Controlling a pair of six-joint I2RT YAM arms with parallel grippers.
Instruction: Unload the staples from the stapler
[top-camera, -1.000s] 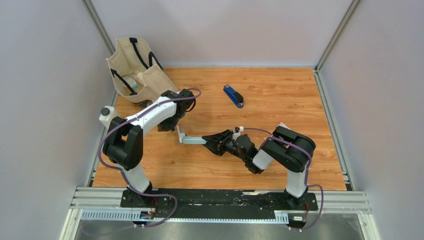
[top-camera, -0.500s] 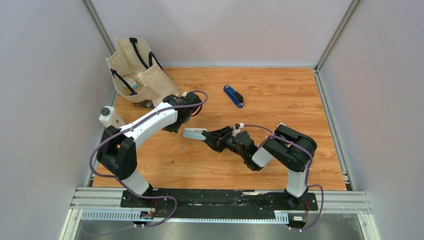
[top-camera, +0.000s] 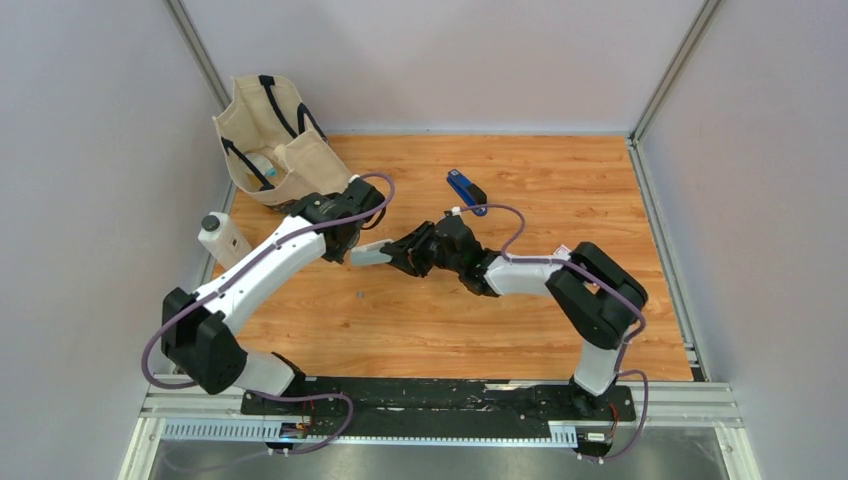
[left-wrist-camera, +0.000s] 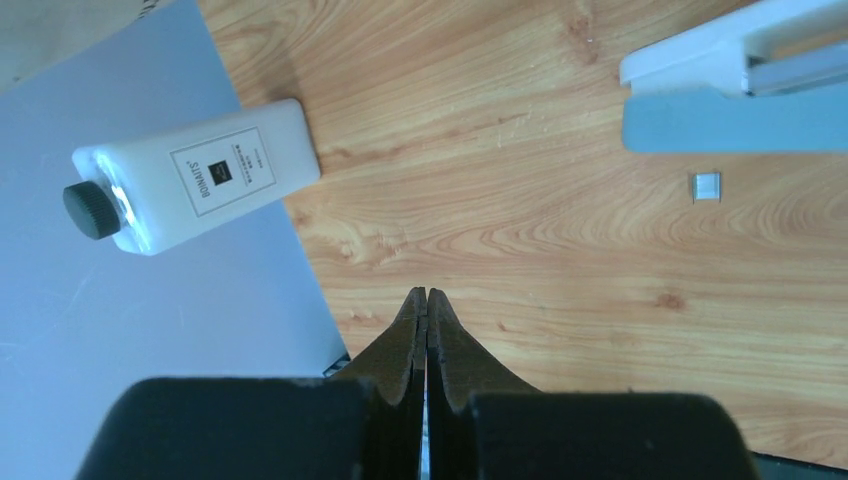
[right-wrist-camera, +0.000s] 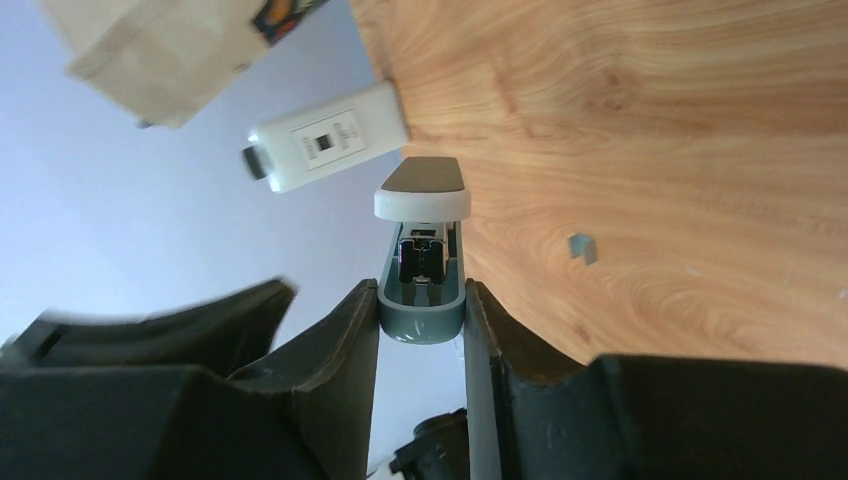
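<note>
My right gripper (top-camera: 398, 254) is shut on a pale grey-blue stapler (top-camera: 368, 257), which it holds above the table. In the right wrist view its fingers (right-wrist-camera: 350, 330) clamp the rear end of the stapler (right-wrist-camera: 422, 262), whose inner channel shows. A small silvery piece of staples (top-camera: 358, 295) lies loose on the wood, seen also as staples (left-wrist-camera: 706, 186) and staples (right-wrist-camera: 582, 247). My left gripper (top-camera: 338, 248) hovers just left of the stapler's front tip. This left gripper (left-wrist-camera: 427, 296) is shut with nothing in it, and the stapler (left-wrist-camera: 735, 95) shows at upper right.
A cloth bag (top-camera: 270, 135) stands at the far left corner. A white bottle (top-camera: 222, 236) with a black cap stands at the left edge of the board, also seen as the bottle (left-wrist-camera: 190, 182). A blue-and-black tool (top-camera: 467, 191) lies behind the grippers.
My right gripper has carried the stapler farther back and to the left. The left gripper has risen. A small staple piece has appeared on the wood.
</note>
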